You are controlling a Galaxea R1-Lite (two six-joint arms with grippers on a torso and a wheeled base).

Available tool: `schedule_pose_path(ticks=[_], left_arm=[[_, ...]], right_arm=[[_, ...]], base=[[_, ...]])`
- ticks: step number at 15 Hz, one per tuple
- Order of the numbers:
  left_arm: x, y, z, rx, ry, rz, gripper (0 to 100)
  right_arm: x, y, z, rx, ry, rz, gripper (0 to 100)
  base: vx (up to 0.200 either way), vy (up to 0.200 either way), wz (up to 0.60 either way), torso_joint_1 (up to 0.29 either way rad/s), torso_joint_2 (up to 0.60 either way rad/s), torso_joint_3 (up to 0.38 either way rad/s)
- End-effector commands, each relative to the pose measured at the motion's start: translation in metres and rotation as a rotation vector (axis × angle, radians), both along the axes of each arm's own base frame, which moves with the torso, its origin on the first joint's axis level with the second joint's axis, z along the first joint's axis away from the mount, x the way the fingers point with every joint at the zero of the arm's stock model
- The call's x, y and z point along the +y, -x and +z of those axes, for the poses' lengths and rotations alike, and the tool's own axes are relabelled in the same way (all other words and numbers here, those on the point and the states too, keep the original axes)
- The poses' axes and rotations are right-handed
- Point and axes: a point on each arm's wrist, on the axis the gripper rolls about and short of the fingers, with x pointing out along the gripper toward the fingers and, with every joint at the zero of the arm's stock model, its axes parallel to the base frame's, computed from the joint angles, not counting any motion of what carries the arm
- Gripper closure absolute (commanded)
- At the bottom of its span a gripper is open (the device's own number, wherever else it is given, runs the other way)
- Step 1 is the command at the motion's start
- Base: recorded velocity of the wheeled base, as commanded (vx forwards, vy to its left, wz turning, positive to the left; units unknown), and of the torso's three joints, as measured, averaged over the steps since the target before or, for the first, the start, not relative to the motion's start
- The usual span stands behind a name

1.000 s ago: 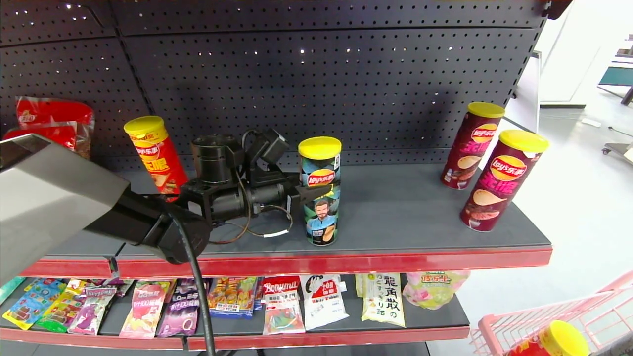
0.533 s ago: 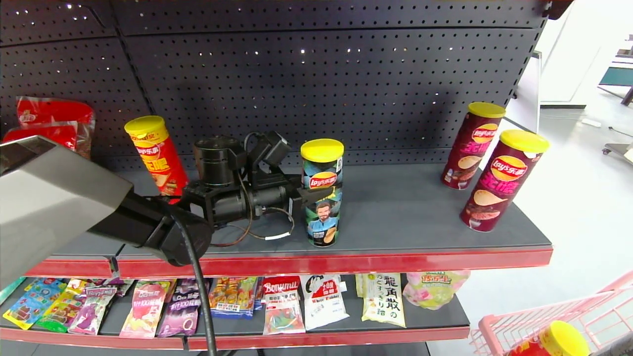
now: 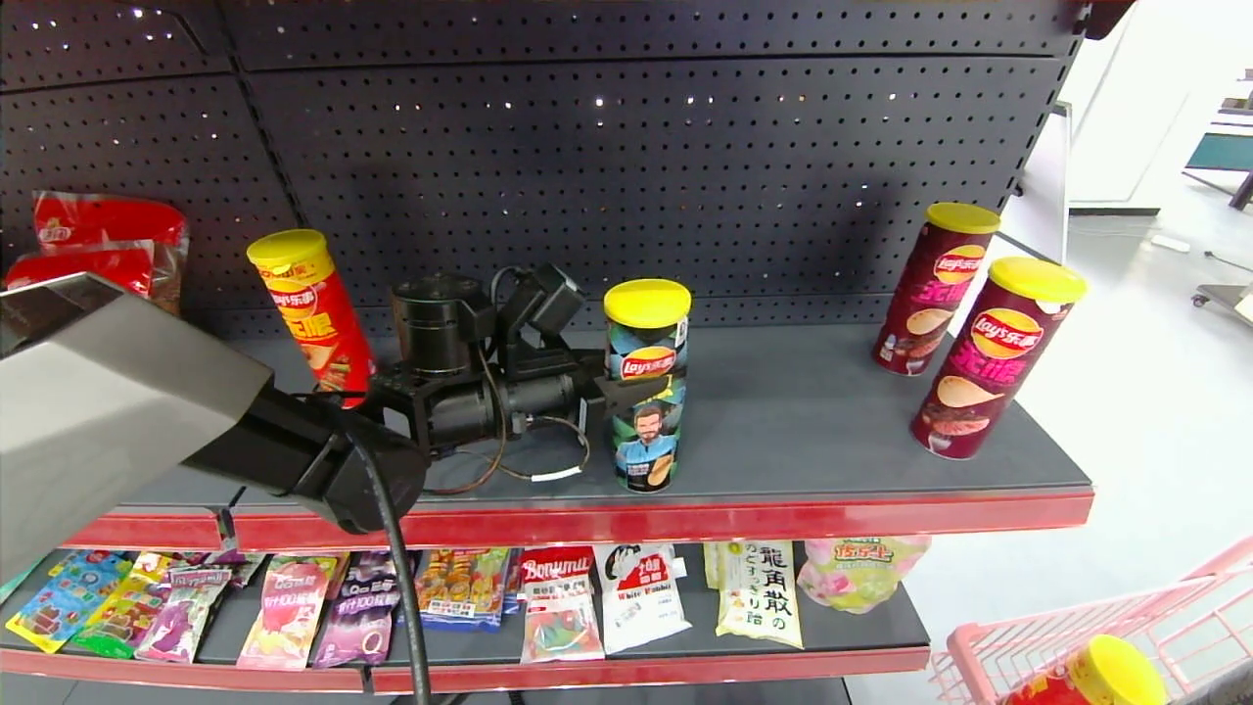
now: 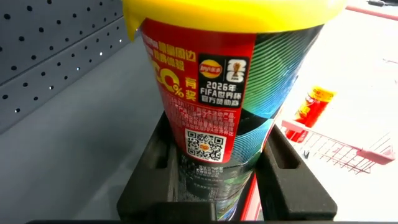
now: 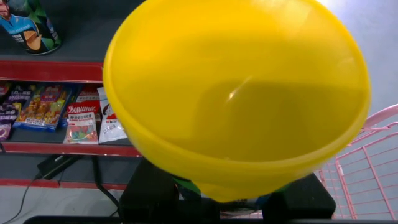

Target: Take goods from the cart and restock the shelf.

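A teal chip can with a yellow lid (image 3: 646,382) stands upright near the front edge of the grey upper shelf (image 3: 783,421). My left gripper (image 3: 636,387) reaches in from the left and is shut on its middle. In the left wrist view the can (image 4: 205,93) sits between the two black fingers (image 4: 292,174) of that gripper (image 4: 214,180). My right gripper (image 5: 227,199) is shut on another can, whose big yellow lid (image 5: 236,93) hides the can's body. A yellow-lidded can (image 3: 1101,671) shows in the pink cart (image 3: 1087,612) at the lower right.
On the upper shelf a red can (image 3: 311,308) stands at the back left, with two maroon cans (image 3: 935,289) (image 3: 994,357) at the right and bare shelf between. Red bags (image 3: 98,240) lie far left. Snack packets (image 3: 548,597) line the lower shelf.
My left gripper has carried the teal can a little to the right along the upper shelf. Everything else stays put.
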Motion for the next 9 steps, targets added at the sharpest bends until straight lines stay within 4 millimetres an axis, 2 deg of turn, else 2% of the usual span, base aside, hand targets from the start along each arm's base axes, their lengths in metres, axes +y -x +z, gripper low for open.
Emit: schedule_pose_path(ticks=[1,6,9], left_arm=[[-0.001,-0.001,-0.004,0.001,-0.001,0.000,0],[-0.004,0.003,-0.005,-0.022,0.009,0.002,0],[0.003,0.013,-0.008,-0.053,0.027,0.006,0]], right_arm=[[0.000,0.000,0.000,-0.001,0.001,0.000,100],[0.000,0.000,0.000,-0.001,0.001,0.000,100],[0.000,0.000,0.000,0.000,0.001,0.000,100]], base=[[0.000,0.000,0.00,0.000,0.00,0.000],[0.000,0.000,0.00,0.000,0.00,0.000],[0.000,0.000,0.00,0.000,0.00,0.000]])
